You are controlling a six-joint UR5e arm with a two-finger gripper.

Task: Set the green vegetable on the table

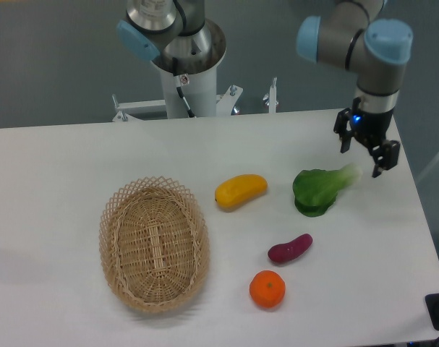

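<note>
So the green vegetable is lying flat on the table now, to the right of the yellow fruit and up-right of the purple eggplant-looking toy. Pale stalk end points toward the gripper, which hangs well above and beside that stalk with its fingers spread and nothing in them. Looks to me like the placing part is basically done.

What could still go wrong: the gripper is well above the stalk tip, but a downward move could clip it and drag the floppy leaf along. The vegetable also sits fairly near the table's right edge, so a nudge that way isn't great. Going straight up seems safest.
</note>
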